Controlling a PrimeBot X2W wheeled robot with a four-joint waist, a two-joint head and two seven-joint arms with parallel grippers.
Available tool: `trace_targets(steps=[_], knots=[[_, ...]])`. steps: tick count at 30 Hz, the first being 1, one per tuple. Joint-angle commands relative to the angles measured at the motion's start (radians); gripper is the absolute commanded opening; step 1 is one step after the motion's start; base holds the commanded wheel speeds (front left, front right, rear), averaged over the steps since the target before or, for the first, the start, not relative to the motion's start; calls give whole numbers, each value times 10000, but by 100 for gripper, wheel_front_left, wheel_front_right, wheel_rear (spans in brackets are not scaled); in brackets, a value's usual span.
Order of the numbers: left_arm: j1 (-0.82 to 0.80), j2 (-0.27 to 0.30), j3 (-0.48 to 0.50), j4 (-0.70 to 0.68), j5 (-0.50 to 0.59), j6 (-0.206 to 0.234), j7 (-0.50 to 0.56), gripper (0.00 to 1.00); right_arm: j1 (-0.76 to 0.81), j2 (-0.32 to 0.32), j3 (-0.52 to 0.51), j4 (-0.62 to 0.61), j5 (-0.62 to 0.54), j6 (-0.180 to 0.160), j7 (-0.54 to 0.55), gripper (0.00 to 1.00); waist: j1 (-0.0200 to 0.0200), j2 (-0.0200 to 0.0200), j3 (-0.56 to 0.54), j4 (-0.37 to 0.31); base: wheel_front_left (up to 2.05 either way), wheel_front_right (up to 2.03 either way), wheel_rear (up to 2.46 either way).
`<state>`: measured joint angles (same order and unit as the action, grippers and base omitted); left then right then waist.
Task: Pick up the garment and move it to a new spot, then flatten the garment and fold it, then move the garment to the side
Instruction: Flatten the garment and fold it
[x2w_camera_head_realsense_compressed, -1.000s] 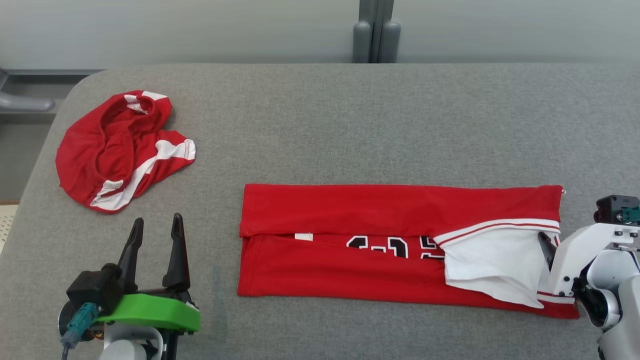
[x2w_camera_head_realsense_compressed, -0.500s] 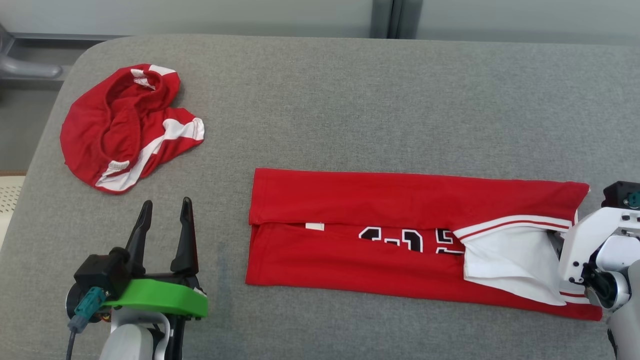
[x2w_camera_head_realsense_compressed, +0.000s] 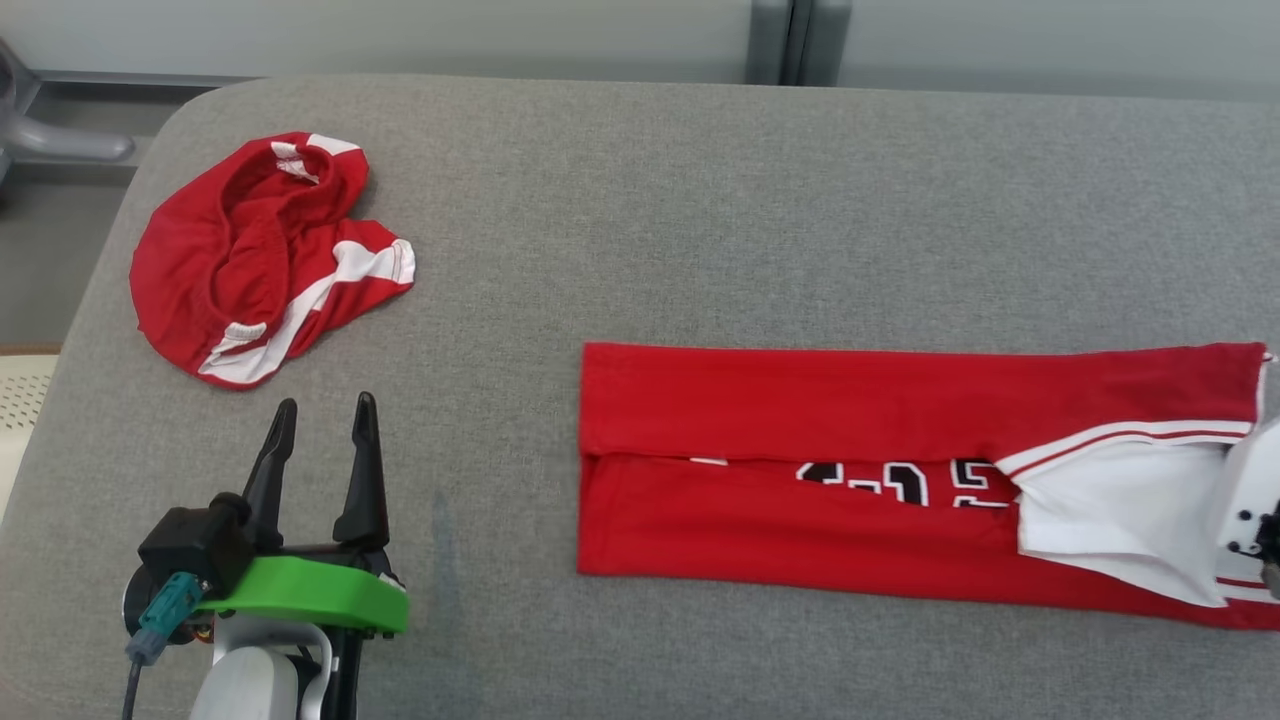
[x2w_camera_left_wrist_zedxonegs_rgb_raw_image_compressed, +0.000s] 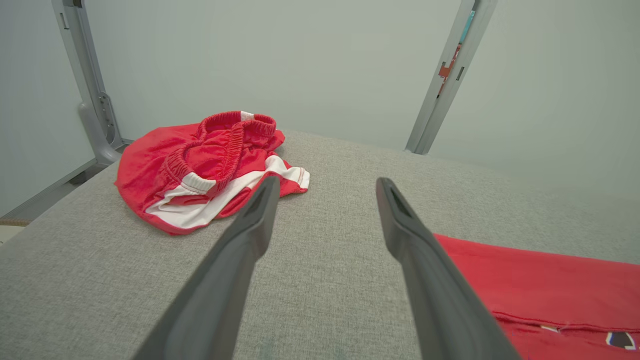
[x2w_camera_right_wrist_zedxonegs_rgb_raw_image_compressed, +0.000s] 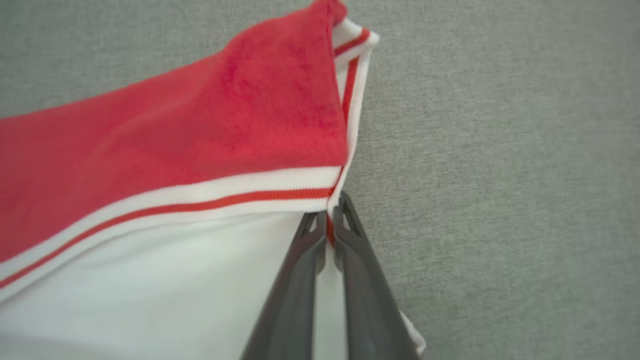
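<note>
- The garment (x2w_camera_head_realsense_compressed: 850, 470), a red jersey, lies stretched out as one long band across the right half of the grey table (x2w_camera_head_realsense_compressed: 700, 220). It's folded lengthwise, with the upper flap laid down over the lower part.
- Black numerals (x2w_camera_head_realsense_compressed: 900, 485) peek out from under that flap's edge, and a white panel (x2w_camera_head_realsense_compressed: 1120, 510) shows at the garment's right end.
- At that right end, the right gripper (x2w_camera_right_wrist_zedxonegs_rgb_raw_image_compressed: 328, 222) has its two dark fingers pressed together. A sliver of the garment's edge is caught between the tips, right where the white-and-red striped trim (x2w_camera_right_wrist_zedxonegs_rgb_raw_image_compressed: 200, 200) reaches the corner.
- In the head view, that arm's pale wrist housing (x2w_camera_head_realsense_compressed: 1250, 490) sits at the frame's right edge, over the garment's end; the fingers themselves are hidden there.
- The left gripper (x2w_camera_head_realsense_compressed: 322, 412) sits at the lower left with its fingers spread wide, nothing between them, well apart from the garment.
- From the left wrist view, those spread fingers point across bare table towards a crumpled pair of red shorts (x2w_camera_left_wrist_zedxonegs_rgb_raw_image_compressed: 200, 160) with white stripes.
- The shorts lie in a heap near the table's far left corner, well apart from the garment.
- A grey metal post (x2w_camera_left_wrist_zedxonegs_rgb_raw_image_compressed: 445, 75) stands behind the table against a pale wall.
</note>
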<state>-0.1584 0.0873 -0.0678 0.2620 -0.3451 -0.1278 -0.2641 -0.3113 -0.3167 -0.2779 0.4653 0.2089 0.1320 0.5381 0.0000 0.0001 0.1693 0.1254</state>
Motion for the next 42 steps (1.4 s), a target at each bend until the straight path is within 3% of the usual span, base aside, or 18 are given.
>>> trace_targets(steps=[1, 7, 11, 18, 23, 30, 42], knots=[[20, 55, 37, -5, 94, -37, 2, 100, 124, -140, -243, -171, -128, -25, -1, 0, 0, -1, -98, -57, 0, 0, 0], [168, 50, 96, 6, 143, -38, 1, 100, 393, -404, -1344, -868, -440, -23, 488, 0, 0, -1, -279, -203, 0, 0, 0], [286, 44, 123, 126, 160, -38, 2, 100, 609, -70, -1344, -1562, -401, -20, 930, 0, 0, -1, -439, -300, 0, 0, 0], [266, 83, 68, 507, 172, -38, 1, 100, 940, 922, 694, -3156, 148, -17, 1702, 0, 0, -1, -659, -379, 0, 0, 0], [-124, 202, -85, 888, 310, -38, 1, 100, 576, 1301, 2352, -3654, 349, -17, 1693, 0, 0, -1, -825, -278, 0, 0, 0], [-725, 166, -627, 1235, 316, -37, 1, 100, -255, 1925, 4177, -2728, 810, -17, 1488, 0, 0, -1, -955, 45, 0, 0, 0], [-1301, 94, -1488, 1539, -16, -37, 1, 100, -1871, 2590, 5774, -58, 1475, -16, 487, 0, 0, -1, -774, 596, 0, 0, 0]])
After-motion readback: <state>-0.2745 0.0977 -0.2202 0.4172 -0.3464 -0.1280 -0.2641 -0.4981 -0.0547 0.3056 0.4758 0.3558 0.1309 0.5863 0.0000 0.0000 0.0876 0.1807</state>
